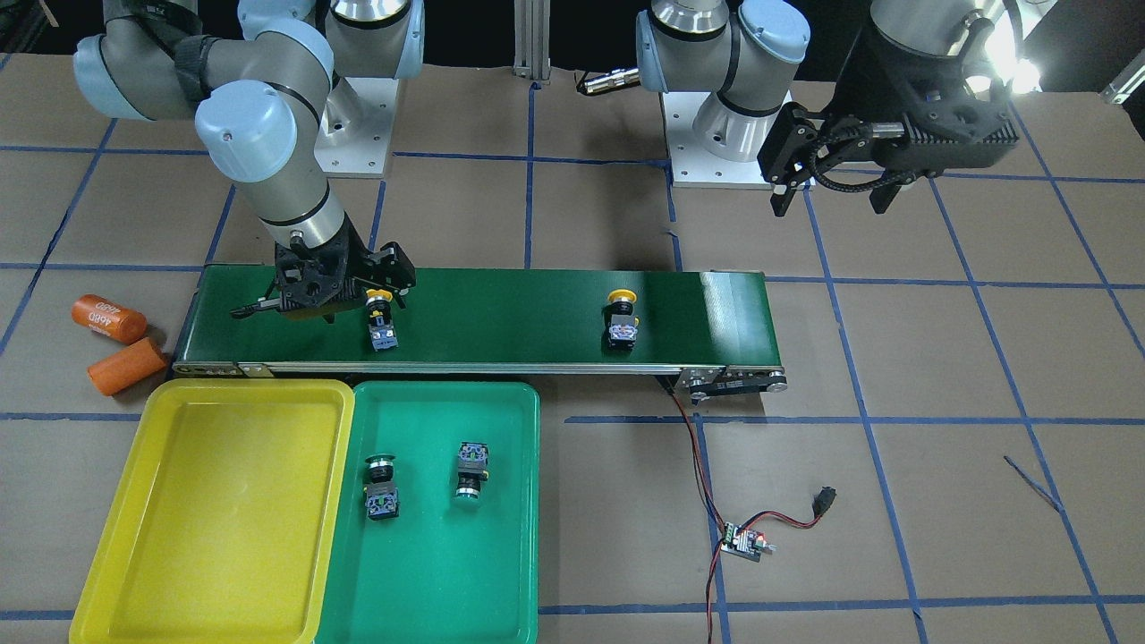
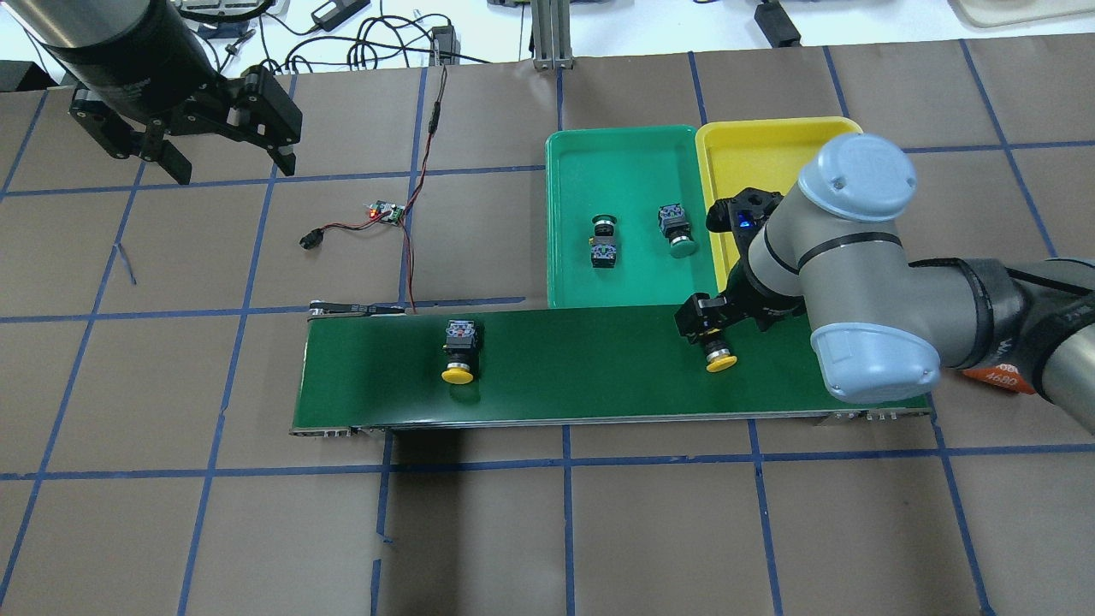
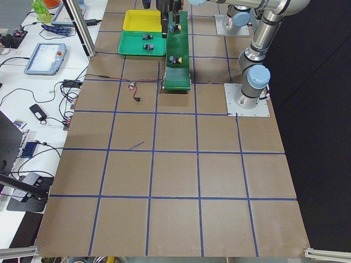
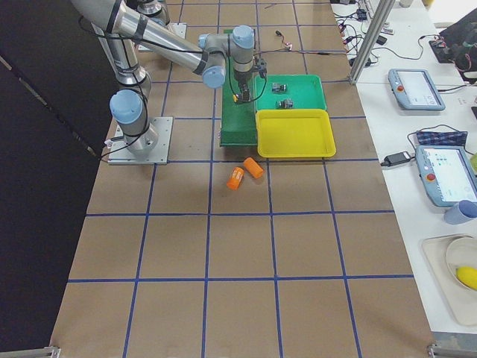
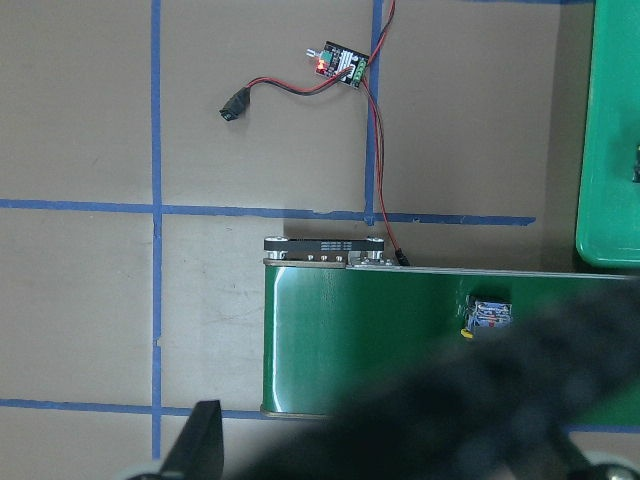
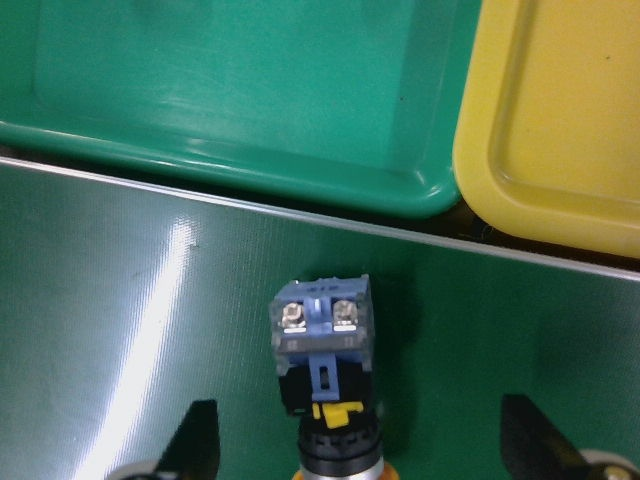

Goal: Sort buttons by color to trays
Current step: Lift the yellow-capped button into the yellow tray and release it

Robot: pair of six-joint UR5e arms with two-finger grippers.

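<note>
The right arm (image 2: 855, 257) bends low over the green belt (image 2: 582, 359). Its right fingers (image 6: 198, 450) are spread wide on both sides of a yellow button (image 6: 322, 340) lying on the belt. The left fingers (image 2: 284, 154) hang spread too, above the desk (image 2: 171, 513).

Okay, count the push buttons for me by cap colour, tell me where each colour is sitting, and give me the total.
Yellow-capped buttons: 2, both on the conveyor belt
Green-capped buttons: 2, both in the green tray
Total: 4
</note>
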